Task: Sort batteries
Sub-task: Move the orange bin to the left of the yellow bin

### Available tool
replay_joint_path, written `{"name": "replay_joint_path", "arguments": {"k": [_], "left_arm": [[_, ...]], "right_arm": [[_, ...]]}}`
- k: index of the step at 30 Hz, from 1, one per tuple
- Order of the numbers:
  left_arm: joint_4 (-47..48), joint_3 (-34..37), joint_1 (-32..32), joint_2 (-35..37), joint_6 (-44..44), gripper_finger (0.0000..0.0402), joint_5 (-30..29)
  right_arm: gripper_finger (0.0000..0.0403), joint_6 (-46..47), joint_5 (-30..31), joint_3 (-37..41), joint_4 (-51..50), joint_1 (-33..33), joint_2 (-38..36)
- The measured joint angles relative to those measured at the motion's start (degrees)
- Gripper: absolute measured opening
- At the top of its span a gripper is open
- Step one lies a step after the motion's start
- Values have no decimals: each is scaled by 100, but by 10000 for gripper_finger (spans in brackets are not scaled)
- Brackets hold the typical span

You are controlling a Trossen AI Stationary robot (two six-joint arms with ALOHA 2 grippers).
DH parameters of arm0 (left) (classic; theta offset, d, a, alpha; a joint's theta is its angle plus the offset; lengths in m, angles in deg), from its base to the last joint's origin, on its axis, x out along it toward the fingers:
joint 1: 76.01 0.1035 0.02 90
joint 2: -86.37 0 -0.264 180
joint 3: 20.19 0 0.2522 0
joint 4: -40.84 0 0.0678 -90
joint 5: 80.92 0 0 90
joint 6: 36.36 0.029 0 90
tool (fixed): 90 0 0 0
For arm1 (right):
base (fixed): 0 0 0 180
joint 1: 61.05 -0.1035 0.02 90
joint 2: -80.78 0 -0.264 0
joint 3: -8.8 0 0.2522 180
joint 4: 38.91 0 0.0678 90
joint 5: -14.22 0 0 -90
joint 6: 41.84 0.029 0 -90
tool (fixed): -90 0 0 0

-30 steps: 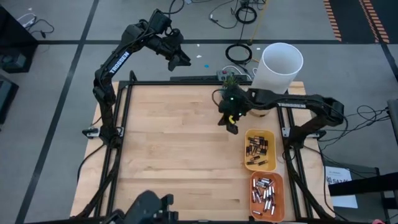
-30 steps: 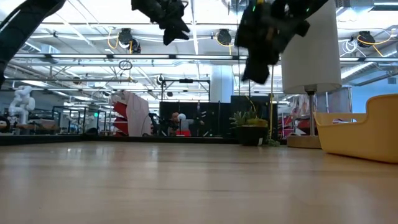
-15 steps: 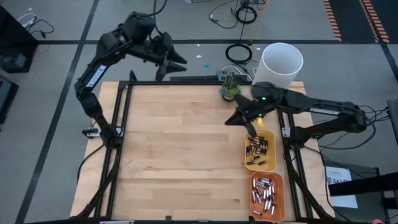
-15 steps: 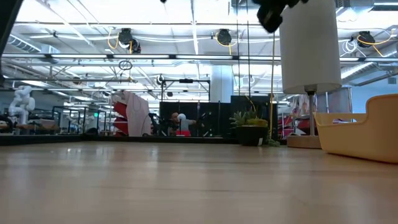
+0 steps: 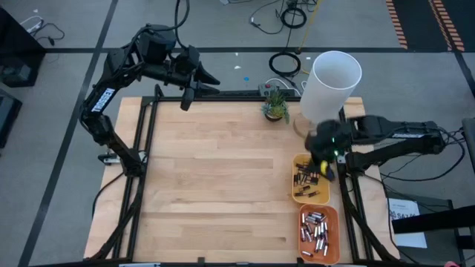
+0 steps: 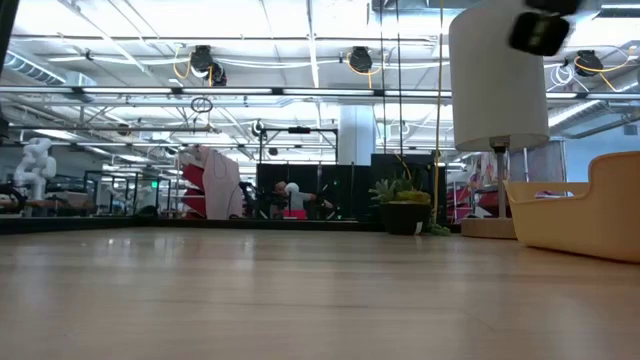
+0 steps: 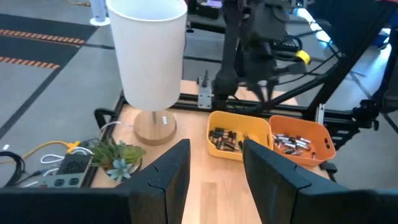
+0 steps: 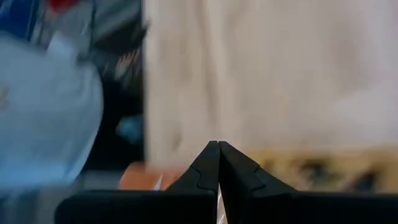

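While the right gripper (image 5: pixel 325 167) hung over the upper right corner of the yellow tray (image 5: pixel 295 194), its two fingers (image 8: pixel 217 163) were pressed tip to tip with nothing between them. That tray sat at about three o'clock on the wooden table (image 5: pixel 215 170), hard against the right rail, and it held the dark-bodied batteries (image 5: pixel 307 178) in a loose heap. Directly at six o'clock from it, touching or nearly touching its short end, lay the orange tray (image 5: pixel 332 236) with the silvery batteries (image 5: pixel 315 230) piled inside. From the left wrist view the same two trays stood side by side, yellow (image 7: pixel 214 151) nearer the lamp and orange (image 7: pixel 298 159) beyond, each with cells in it.

At one o'clock on the table stood a white lamp shade (image 5: pixel 332 80) on a round wooden base, and just beside it, toward twelve o'clock, a small green plant (image 5: pixel 275 103). A power strip (image 7: pixel 73 167) with a yellow cable lay next to the plant.

The left gripper (image 5: pixel 191 87) was held up at eleven o'clock, over the table's back edge and well apart from both trays; its fingers (image 7: pixel 166 175) stood partly spread with a clear gap, gripping nothing. No loose cell could be seen on the bare wood in the high or low views.
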Motion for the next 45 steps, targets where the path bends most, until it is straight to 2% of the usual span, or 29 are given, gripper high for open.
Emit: {"name": "replay_joint_path", "arguments": {"k": [3,7,10,13,17,20,25,29,31,34,37,42,45], "left_arm": [[3,0,-180,-6,-18,157,-121],[1,0,-461,-69,-20,157,-514],[-5,7,-622,-83,-30,157,-788],[-120,7,-763,-74,-169,157,-1018],[-350,7,-937,-79,-340,157,-1272],[-489,7,-1053,-82,-467,157,-1414],[-616,7,-1138,-148,-618,157,-1621],[-583,7,-1120,-170,-610,157,-1673],[-561,7,-1091,-175,-532,157,-1670],[-379,4,-1023,-168,-264,157,-1672],[-75,6,-948,-148,26,157,-1670],[433,4,-808,-141,573,157,-1669],[635,4,-679,-101,839,157,-1668]], "right_arm": [[0,482,-158,0,-614,-690,15],[0,1401,11,2,-1456,-1578,164],[0,2330,86,4,-1635,-2104,278],[12,3087,439,4,-1645,-2727,358],[52,3884,896,115,-1699,-3638,408],[92,4583,1119,567,-1683,-4343,398],[157,5719,1389,1582,-655,-5350,315],[190,6619,1611,2019,356,-5801,271],[201,6950,1860,2065,557,-5913,273],[209,7406,2272,2063,385,-5997,328],[208,7800,2266,2072,22,-6009,489],[205,7959,2301,2072,415,-6020,811],[204,8061,2457,2072,303,-6020,1161]]}}
